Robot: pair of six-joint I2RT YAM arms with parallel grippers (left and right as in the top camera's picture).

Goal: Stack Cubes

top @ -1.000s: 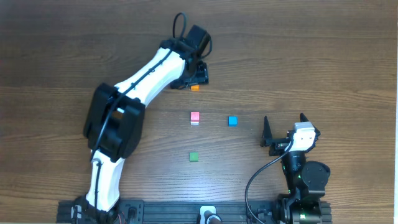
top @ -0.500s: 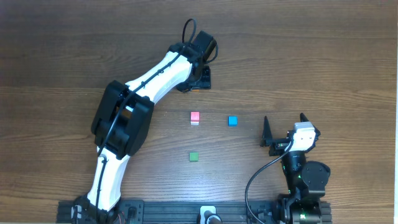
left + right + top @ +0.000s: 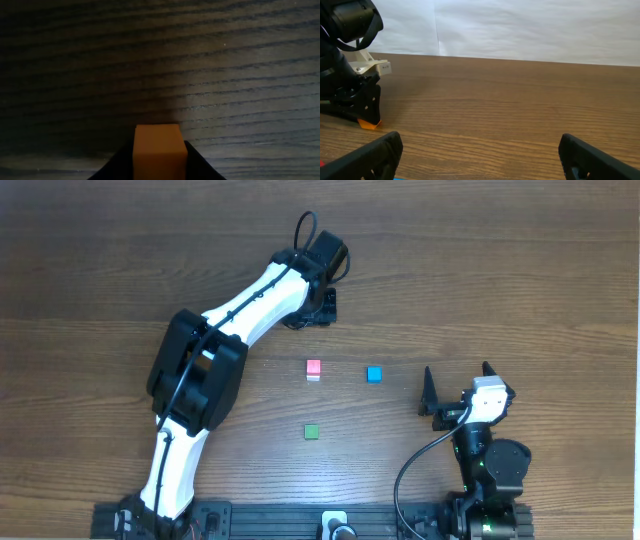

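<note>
Left wrist view: orange cube (image 3: 159, 150) cut off by the frame edge, left tool (image 3: 320, 306) fingers just dark slivers beside it. From above, that tool covers the cube completely. Right wrist view: only the cube's bottom strip pokes out under it; right tool (image 3: 480, 136) fingers clipped by the edge.

left arm stretched out beyond the pink cube (image 3: 314, 368), left gripper (image 3: 320, 308) clamped on orange cube (image 3: 159, 150) — right gripper (image 3: 456, 367) off to its right, spread wide
</note>
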